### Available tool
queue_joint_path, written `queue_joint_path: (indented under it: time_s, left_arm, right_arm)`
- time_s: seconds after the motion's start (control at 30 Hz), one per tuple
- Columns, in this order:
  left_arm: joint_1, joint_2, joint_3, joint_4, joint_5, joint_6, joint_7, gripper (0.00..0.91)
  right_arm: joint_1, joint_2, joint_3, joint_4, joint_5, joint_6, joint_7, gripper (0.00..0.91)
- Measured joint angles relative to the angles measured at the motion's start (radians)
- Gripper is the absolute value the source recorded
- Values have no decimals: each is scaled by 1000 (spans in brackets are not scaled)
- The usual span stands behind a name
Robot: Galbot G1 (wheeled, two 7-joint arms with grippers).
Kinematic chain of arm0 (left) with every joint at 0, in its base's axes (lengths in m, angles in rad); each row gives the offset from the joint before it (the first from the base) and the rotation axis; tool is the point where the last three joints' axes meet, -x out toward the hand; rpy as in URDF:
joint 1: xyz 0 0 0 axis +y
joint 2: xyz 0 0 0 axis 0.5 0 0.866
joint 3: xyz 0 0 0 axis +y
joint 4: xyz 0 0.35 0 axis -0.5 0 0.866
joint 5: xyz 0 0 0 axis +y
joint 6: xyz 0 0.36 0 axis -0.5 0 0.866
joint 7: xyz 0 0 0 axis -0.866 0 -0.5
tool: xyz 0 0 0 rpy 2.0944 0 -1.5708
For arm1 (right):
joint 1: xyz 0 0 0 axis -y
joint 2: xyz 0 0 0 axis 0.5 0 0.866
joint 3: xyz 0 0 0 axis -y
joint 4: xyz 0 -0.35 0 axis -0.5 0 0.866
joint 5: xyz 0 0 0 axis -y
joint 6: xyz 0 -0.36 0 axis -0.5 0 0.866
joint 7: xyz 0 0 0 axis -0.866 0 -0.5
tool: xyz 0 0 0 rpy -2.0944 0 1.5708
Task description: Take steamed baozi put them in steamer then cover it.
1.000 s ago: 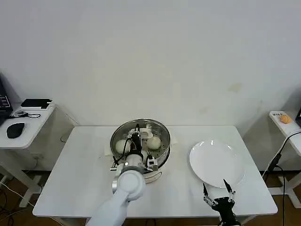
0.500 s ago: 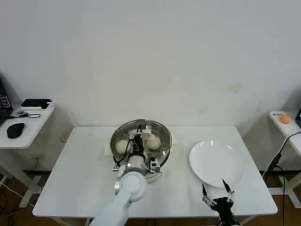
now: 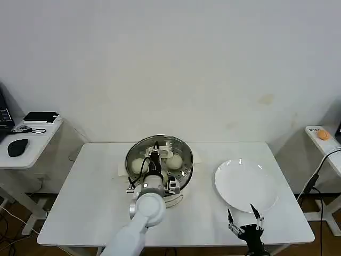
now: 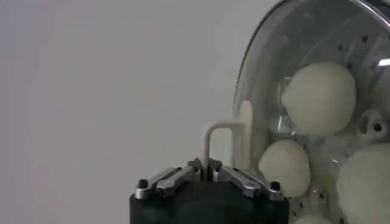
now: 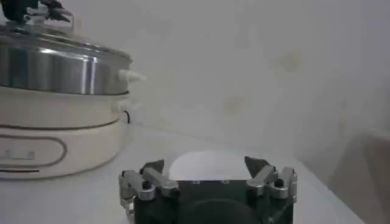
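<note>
My left gripper (image 3: 154,158) is sitting over the middle of the steamer (image 3: 160,184), fingers pinched narrow on the handle (image 4: 226,145) of the lid (image 4: 268,73), holding it by the centre so it hangs level and drops square on the rim. Lid is lying on top of the pot; I can't tell if it's fully seated all round, though in the right wrist view it's looking flush on the steel wall. Buns (image 4: 319,97) are lying inside on the perforated tray, under the glass, just beyond my fingertips. So the loading looks done, and the covering looks nearly done. Next I'd judge: letting go of the handle and lifting clear without dragging the lid. My right gripper (image 3: 244,221) is parked at the near right table edge, fingers spread wide, holding nothing, just near of the plate (image 3: 245,184).
</note>
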Motion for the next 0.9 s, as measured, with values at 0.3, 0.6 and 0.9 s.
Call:
queue_joint_path:
  time_s: [0.3,0.6,0.9]
  left_arm:
    - [-8,-8,-2,21,6,-5,-7,0]
    - [-7,-8,-10,22,5,-13,-10,907]
    - [16,7,-10,-13,-16,-13,-17,907]
  right_arm:
    - [-2,-1,-1,0,-1,3,-1,907]
    - [-1,-3,-5,-4,-1,4,-1,907]
    - [-4,-1,-12,-4,-6,5,-1,907]
